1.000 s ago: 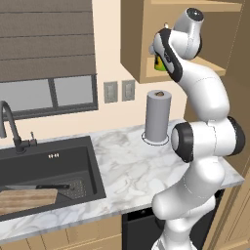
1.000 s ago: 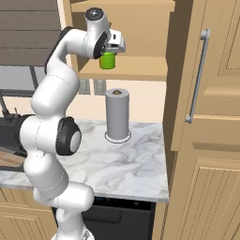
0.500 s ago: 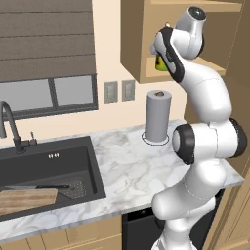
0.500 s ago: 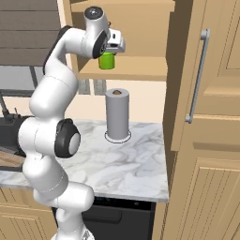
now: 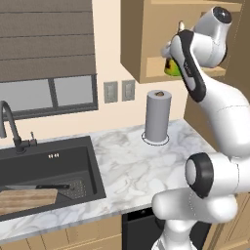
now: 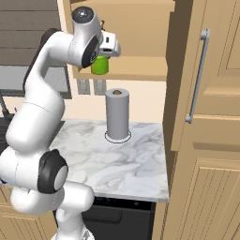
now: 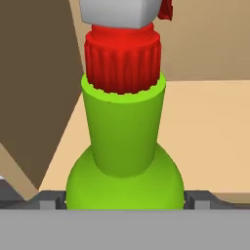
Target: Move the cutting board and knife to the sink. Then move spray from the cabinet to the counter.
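Observation:
The green spray (image 7: 124,132) with its red top is held off the shelf at the front of the doorless wooden cabinet (image 6: 140,70). My gripper (image 7: 125,200) is shut on the spray's round body, a fingertip (image 7: 52,200) pressed against each side. From the base, the spray (image 6: 99,65) (image 5: 172,68) shows just under my hand (image 6: 108,44). The cutting board (image 5: 24,201) lies in the black sink (image 5: 49,163), and the knife (image 5: 36,186) rests along its far edge. Below the niche lies the white marble counter (image 5: 136,161) (image 6: 122,159).
A tall grey paper towel roll (image 5: 157,116) (image 6: 117,115) stands on the counter right below the niche. A dark faucet (image 5: 10,127) rises at the sink's back left. A tall panelled cabinet door with a bar handle (image 6: 197,75) bounds the counter on the right.

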Controlling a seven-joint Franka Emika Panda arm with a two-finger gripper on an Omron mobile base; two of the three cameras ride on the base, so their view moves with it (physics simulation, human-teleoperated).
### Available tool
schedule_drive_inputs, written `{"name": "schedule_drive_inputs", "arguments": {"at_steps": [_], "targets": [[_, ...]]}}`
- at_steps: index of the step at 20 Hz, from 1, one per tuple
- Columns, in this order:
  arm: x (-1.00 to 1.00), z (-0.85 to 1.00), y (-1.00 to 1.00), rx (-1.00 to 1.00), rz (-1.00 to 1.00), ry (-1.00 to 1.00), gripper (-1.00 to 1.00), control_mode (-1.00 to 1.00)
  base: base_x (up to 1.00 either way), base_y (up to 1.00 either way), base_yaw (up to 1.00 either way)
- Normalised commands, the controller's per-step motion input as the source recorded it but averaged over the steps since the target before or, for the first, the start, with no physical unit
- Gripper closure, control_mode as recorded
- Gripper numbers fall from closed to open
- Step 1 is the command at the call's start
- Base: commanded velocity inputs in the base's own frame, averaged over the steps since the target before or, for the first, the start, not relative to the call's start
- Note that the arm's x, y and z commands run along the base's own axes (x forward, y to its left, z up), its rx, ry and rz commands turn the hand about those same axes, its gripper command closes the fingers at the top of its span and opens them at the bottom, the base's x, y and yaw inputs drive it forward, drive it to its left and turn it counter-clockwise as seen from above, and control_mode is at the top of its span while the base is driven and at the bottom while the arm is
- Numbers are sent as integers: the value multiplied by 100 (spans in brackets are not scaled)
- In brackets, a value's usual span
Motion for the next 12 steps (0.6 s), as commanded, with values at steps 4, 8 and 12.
{"name": "schedule_drive_inputs", "arguments": {"at_steps": [4,8,12], "targets": [[-100,0,0,0,0,-15,100,-100,0,0,0],[-100,-16,-3,0,-3,-10,100,-100,0,0,0],[-100,-23,-1,0,-3,-2,100,-100,0,0,0]]}}
